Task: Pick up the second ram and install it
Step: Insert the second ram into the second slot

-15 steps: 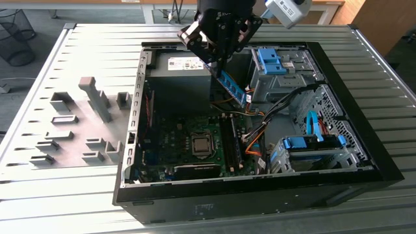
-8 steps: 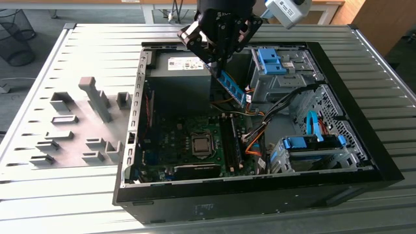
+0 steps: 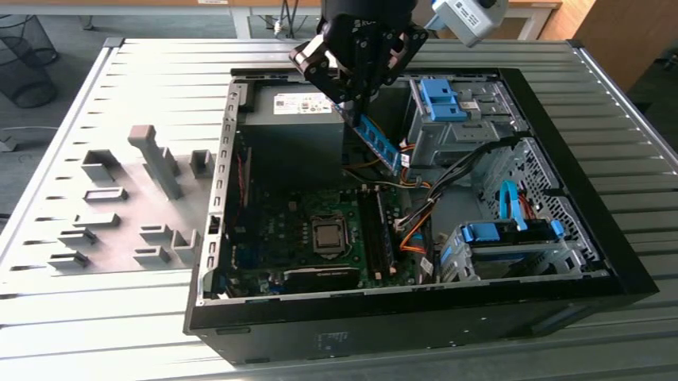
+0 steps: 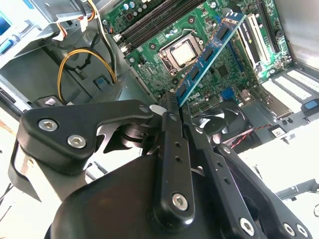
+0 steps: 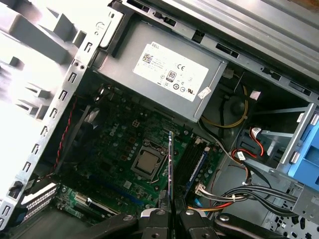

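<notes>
One memory stick, the second ram [image 3: 379, 143], hangs clamped partway along its length in the closed gripper [image 3: 356, 101], slanting down over the open computer case [image 3: 593, 278] toward five o'clock in the exterior view. In the second wrist view the ram [image 4: 209, 55] juts from the fingers [image 4: 172, 117] toward one o'clock above the motherboard [image 4: 149, 37], well clear of the black slots [image 4: 154, 20]. With only part of its length pinched, the stick could twist or slip in the grip. Coming down tilted, it might miss a slot or jam in it. Loose cables [image 3: 424, 218] just beside the slots could snag it. Grey fixture blocks [image 3: 159, 167] stand on the tabletop [image 3: 159, 79].
</notes>
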`<act>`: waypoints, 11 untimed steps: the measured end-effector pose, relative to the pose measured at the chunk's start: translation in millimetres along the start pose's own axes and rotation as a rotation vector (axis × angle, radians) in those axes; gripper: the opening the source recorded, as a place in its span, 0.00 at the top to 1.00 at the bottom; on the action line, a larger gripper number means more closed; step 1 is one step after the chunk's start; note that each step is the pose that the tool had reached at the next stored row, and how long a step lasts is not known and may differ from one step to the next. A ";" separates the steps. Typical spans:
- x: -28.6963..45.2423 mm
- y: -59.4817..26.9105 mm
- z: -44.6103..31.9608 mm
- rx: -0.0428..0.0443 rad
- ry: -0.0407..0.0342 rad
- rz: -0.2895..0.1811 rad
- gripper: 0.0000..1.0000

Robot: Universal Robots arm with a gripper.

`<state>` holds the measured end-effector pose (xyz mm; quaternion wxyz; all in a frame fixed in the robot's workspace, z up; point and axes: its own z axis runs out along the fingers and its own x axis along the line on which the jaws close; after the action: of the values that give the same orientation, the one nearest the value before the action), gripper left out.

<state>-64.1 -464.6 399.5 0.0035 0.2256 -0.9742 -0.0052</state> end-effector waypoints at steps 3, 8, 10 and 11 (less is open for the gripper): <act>0.0 0.0 0.0 0.0000 0.0000 0.003 0.86; 0.0 0.0 0.3 -0.0001 -0.0003 0.028 0.86; 0.0 0.0 0.3 0.0000 -0.0003 0.032 0.86; 0.0 0.0 0.3 -0.0001 -0.0005 0.038 0.86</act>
<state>-64.1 -464.6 399.1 0.0034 0.2068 -0.9784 -0.0052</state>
